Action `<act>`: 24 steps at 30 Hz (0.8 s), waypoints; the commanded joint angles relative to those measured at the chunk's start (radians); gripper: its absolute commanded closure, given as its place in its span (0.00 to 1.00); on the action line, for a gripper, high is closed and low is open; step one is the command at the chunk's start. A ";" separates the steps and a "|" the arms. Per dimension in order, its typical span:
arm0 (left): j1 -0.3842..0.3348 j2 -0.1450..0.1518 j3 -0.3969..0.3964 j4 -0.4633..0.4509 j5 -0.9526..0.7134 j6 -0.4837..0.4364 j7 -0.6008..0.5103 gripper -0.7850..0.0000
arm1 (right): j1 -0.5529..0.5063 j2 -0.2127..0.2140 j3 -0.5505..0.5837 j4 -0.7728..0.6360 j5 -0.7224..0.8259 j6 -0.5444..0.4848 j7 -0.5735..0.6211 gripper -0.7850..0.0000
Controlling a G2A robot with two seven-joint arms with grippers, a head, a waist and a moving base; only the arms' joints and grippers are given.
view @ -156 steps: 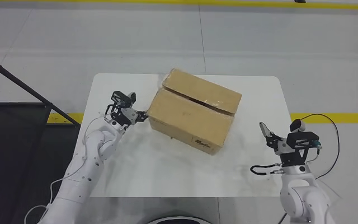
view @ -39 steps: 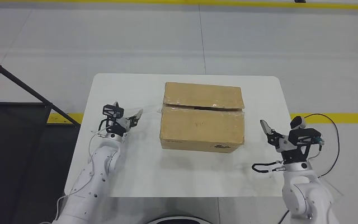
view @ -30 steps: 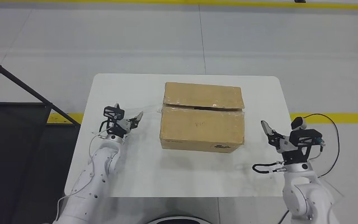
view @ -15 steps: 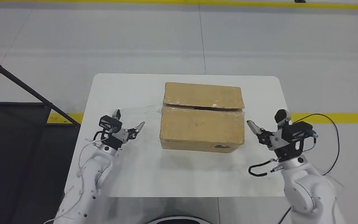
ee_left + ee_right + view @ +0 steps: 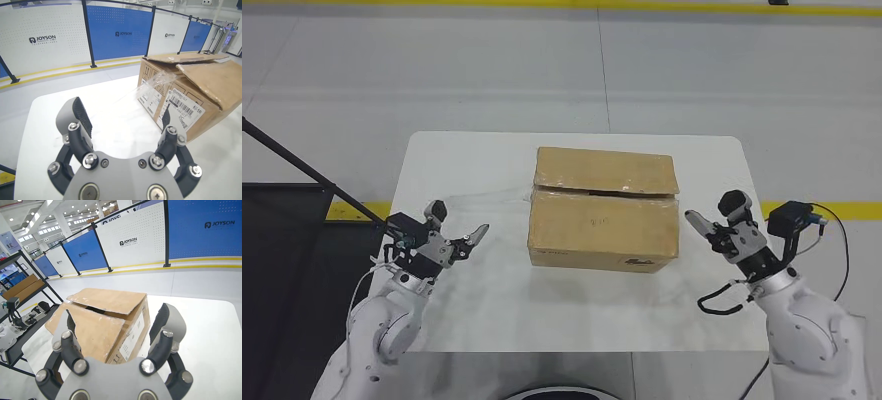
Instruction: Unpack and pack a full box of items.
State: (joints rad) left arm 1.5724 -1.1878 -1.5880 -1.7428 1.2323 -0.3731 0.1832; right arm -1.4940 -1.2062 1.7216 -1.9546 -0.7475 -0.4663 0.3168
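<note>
A brown cardboard box point(image 5: 604, 208) sits square in the middle of the white table point(image 5: 542, 300). Its two top flaps are down but loose, with a dark gap between them point(image 5: 90, 308). A strip of clear tape point(image 5: 160, 77) hangs off the end facing my left arm. My left gripper point(image 5: 460, 222) is open and holds nothing, a short way off the box's left end point(image 5: 170, 102). My right gripper point(image 5: 712, 212) is open and holds nothing, close to the box's right end point(image 5: 130, 332) without touching it.
A black rack point(image 5: 282, 260) stands off the table's left side, and its shelf carries flat cardboard point(image 5: 20, 289). There is bare table in front of the box and beside both ends. Blue and white fence panels point(image 5: 117, 32) close off the floor beyond.
The box, skewed five seconds ago, now lies square. Over the last second my left gripper drew back toward the table's front left, and my right gripper moved in toward the box's right end.
</note>
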 commanded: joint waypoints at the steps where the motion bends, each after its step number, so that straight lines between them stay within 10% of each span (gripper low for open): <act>1: -0.001 0.000 0.001 0.001 0.001 0.000 0.001 0.00 | 0.000 0.000 0.000 0.000 0.000 0.000 0.000 0.00; 8: -0.006 -0.001 0.011 0.003 -0.037 -0.025 -0.012 0.00 | 0.015 0.001 -0.044 0.019 -0.016 0.023 0.035 0.00; 24: -0.031 0.002 -0.031 0.007 -0.446 -0.184 -0.135 0.00 | 0.246 0.027 -0.085 0.309 0.582 -0.020 0.466 0.00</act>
State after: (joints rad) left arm 1.5425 -1.1855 -1.6201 -1.7376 0.7963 -0.5509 0.0504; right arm -1.2551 -1.1808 1.6373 -1.6567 -0.1987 -0.4868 0.7667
